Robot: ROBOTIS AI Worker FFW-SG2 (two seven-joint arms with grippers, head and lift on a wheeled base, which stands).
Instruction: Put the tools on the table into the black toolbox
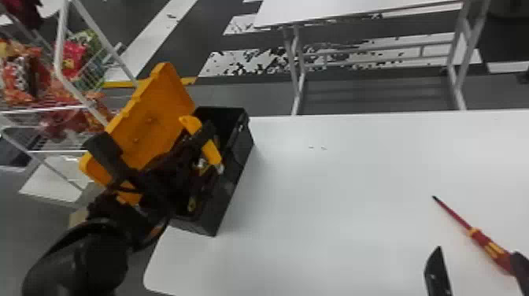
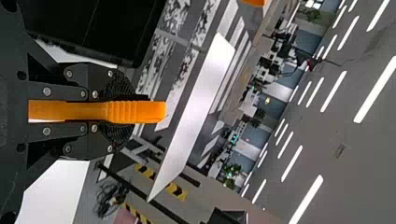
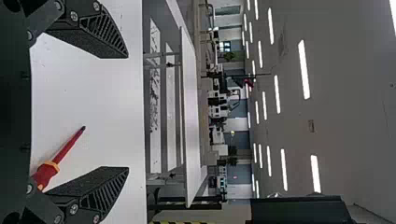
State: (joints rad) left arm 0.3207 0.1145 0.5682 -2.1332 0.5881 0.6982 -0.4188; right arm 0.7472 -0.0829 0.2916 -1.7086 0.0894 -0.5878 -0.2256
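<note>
The black toolbox (image 1: 236,157), its orange lid (image 1: 157,102) raised, stands at the table's left end. Over its opening, my left gripper (image 1: 205,135) is shut on an orange tool (image 1: 213,152) with a silvery end. In the left wrist view the left gripper (image 2: 135,112) pinches the ribbed orange tool (image 2: 93,111). Parts of other items show inside the box, partly hidden by the arm. A red-and-yellow screwdriver (image 1: 488,246) lies at the table's right front, beside my open right gripper (image 1: 478,269). In the right wrist view the screwdriver (image 3: 58,156) lies between the spread fingers of the right gripper (image 3: 127,113).
The white table (image 1: 315,189) extends right from the toolbox. Behind it stands another white table (image 1: 334,12) with metal legs. A wire rack (image 1: 59,106) with colourful packages is at the far left, past the raised lid.
</note>
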